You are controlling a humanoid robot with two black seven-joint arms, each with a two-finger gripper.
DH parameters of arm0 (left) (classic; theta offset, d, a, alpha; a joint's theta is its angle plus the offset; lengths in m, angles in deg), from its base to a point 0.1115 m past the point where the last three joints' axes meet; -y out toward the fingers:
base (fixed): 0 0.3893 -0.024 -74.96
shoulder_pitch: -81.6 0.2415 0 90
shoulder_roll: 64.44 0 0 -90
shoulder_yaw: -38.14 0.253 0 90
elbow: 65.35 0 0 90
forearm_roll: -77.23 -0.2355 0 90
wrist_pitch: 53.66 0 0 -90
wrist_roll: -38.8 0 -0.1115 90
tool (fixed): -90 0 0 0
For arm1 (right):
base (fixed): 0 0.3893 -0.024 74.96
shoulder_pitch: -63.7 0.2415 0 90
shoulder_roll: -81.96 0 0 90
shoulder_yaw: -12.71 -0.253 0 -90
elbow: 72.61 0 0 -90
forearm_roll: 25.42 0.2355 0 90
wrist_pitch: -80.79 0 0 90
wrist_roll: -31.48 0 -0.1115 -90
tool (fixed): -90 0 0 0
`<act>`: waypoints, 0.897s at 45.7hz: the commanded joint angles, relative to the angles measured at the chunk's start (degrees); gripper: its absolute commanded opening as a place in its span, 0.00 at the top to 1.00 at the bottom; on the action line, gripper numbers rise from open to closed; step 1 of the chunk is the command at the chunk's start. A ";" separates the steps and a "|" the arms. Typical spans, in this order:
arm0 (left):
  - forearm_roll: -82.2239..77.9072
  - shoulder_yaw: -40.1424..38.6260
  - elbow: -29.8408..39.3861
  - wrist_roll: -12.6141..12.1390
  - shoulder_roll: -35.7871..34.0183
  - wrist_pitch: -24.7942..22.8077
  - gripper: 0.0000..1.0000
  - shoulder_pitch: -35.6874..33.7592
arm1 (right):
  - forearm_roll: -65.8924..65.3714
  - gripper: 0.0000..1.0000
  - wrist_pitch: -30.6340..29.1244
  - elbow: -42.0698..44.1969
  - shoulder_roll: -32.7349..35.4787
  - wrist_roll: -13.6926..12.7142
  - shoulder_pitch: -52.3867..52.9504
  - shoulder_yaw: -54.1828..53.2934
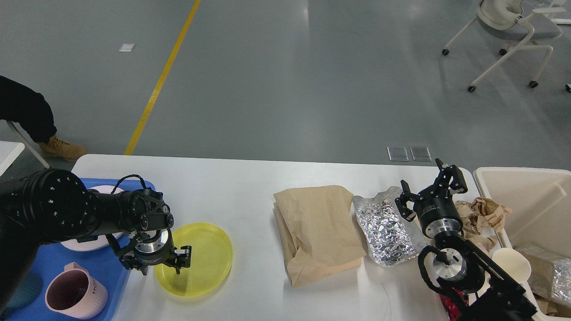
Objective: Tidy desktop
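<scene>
One white desktop (250, 178) with rounded corners, spanning nearly the full width of the view, grey floor beyond its far edge. On it, left of centre, one translucent yellow plate (205, 258). Over that plate's left rim, the left gripper (155, 263), pointing down, fingers spread apart with the rim between them; contact with the plate not clear from this angle. At the desktop's left end, one blue tray (53, 263) holding one pink mug (76, 296), one white plate (87, 243) largely hidden behind the left arm, and one teal item at the very edge, too cut off to name.

Near the middle, one flat brown paper bag (319, 232), lying down. Just beside it on the right, touching or nearly so, one crinkled silver foil pouch (388, 232). Above the pouch's right edge, the right gripper (430, 191), fingers splayed open and holding nothing. Right of that gripper, one wad of crumpled brown paper (484, 211) at the desktop's right end, against one beige bin (513, 178). Inside the bin, more crumpled paper and foil, uncountable from here. In front of the bin, one round cream disc (513, 263), partly behind the right arm.

On the floor: one yellow line (165, 76), two small clear floor plates (409, 154) side by side, one white wheeled chair (513, 26) at far right. At far left, one tan boot (60, 149) of a person in dark clothing.
</scene>
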 commanded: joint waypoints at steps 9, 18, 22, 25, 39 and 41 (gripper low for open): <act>0.09 -0.23 0.01 0.00 -0.27 -0.10 0.59 0.51 | 0.00 0.00 0.00 -0.02 0.01 0.02 0.01 0.00; 0.09 -0.14 0.09 0.00 -0.27 -0.54 0.81 0.60 | 0.00 0.00 0.00 -0.02 0.01 -0.06 0.01 0.00; 0.09 -0.14 0.09 0.00 -0.27 -1.07 0.86 0.60 | 0.00 0.00 0.00 -0.02 0.01 0.02 0.01 0.00; 0.09 -0.14 0.09 0.00 -0.27 -0.98 0.92 0.68 | 0.00 0.00 0.00 -0.02 0.01 -0.06 0.01 0.00; 0.17 -0.67 0.09 0.09 -1.06 -1.51 1.00 0.07 | 0.00 0.00 0.00 -0.02 0.01 -0.06 0.01 0.00; 0.17 -1.11 0.09 0.09 -1.41 -1.86 1.00 -0.37 | 0.00 0.00 0.00 -0.02 0.01 0.02 0.01 0.00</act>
